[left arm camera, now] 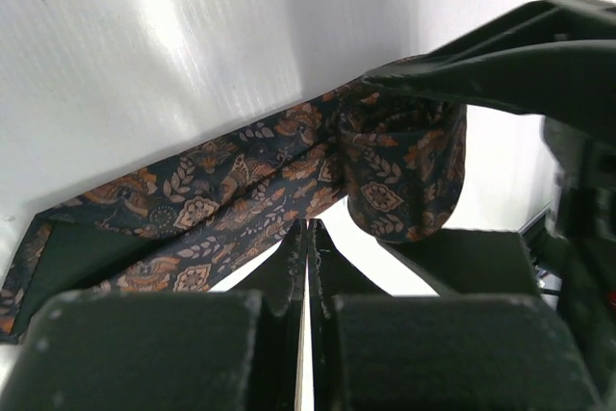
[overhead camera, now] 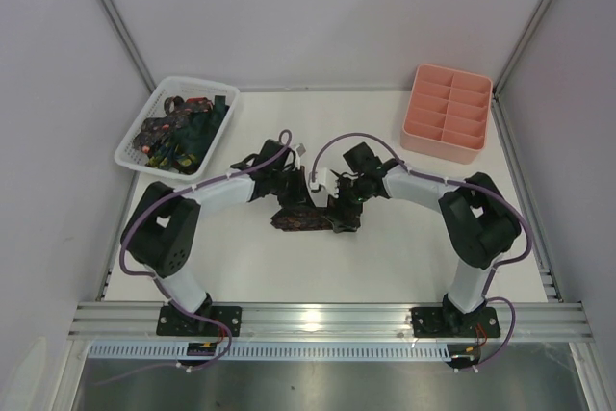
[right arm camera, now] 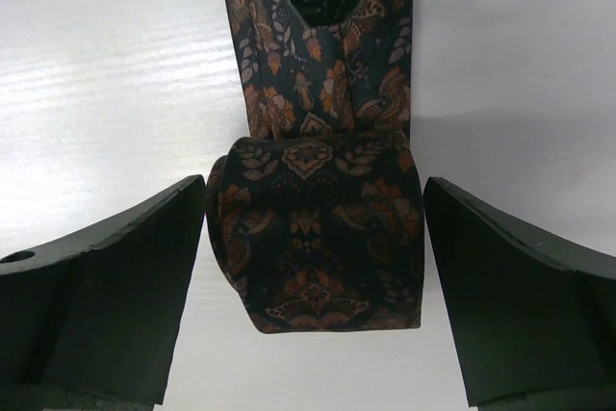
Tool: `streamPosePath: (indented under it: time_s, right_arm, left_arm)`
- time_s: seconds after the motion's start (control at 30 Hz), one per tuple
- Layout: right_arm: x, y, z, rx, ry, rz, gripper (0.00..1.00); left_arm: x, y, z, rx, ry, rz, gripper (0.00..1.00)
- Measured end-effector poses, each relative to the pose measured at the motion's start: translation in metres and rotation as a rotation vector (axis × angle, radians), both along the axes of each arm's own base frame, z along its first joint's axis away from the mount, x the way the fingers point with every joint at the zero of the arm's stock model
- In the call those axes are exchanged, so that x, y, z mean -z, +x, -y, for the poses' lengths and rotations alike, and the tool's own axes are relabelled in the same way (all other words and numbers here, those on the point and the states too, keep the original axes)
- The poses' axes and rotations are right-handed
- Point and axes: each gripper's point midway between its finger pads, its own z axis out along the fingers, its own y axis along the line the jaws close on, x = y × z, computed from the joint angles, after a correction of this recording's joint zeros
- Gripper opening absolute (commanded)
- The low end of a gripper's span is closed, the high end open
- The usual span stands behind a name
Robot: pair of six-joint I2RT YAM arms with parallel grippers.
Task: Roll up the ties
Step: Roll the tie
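You're early in the task: one brown floral-patterned fabric necktie (overhead camera: 306,218) lies at the middle of the white table (overhead camera: 404,257) between the two arms, and most of it is rolled. In the right wrist view the rolled end (right arm camera: 322,238) is a short fat coil, and the rest of the strip runs flat away from it to a pointed end, but most of the length looks already wound. Your right gripper (right arm camera: 315,228) is spread wide and straddles the coil, one finger (right arm camera: 106,286) just beside each flank, grasping nothing. Your left gripper (left arm camera: 309,230) is clenched tight, tips at the edge of the flat strip just beside the coil; I can't tell whether any fabric is pinched. More ties (overhead camera: 181,132), dark green with coloured marks, sit in a heap in the white lattice plastic basket (overhead camera: 130,156) at the far left. They look unrolled and too tangled to count, several at a guess. The pink plastic compartment tray (overhead camera: 452,72) at the far right shows no roll in it. Count: one tie on the table, one heap, one basket, one tray, two grippers. None finished, as far as I can see.
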Motion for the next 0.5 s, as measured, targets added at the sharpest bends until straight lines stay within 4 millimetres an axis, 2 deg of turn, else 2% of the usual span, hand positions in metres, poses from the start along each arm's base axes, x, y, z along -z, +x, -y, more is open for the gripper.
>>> streamPosePath:
  time_s: [0.3, 0.4, 0.5]
  right_arm:
    - [0.021, -0.004, 0.005, -0.024, -0.116, 0.038, 0.99]
    - [0.023, -0.003, 0.003, -0.032, -0.137, 0.066, 0.91]
    - [0.024, -0.004, 0.002, -0.038, -0.15, 0.078, 0.76]
  left_arm:
    - [-0.002, -0.005, -0.011, -0.02, -0.008, 0.013, 0.01]
    - [-0.002, -0.007, -0.015, -0.027, -0.008, 0.013, 0.0]
    - [-0.003, -0.008, -0.019, -0.035, -0.011, 0.019, 0.01]
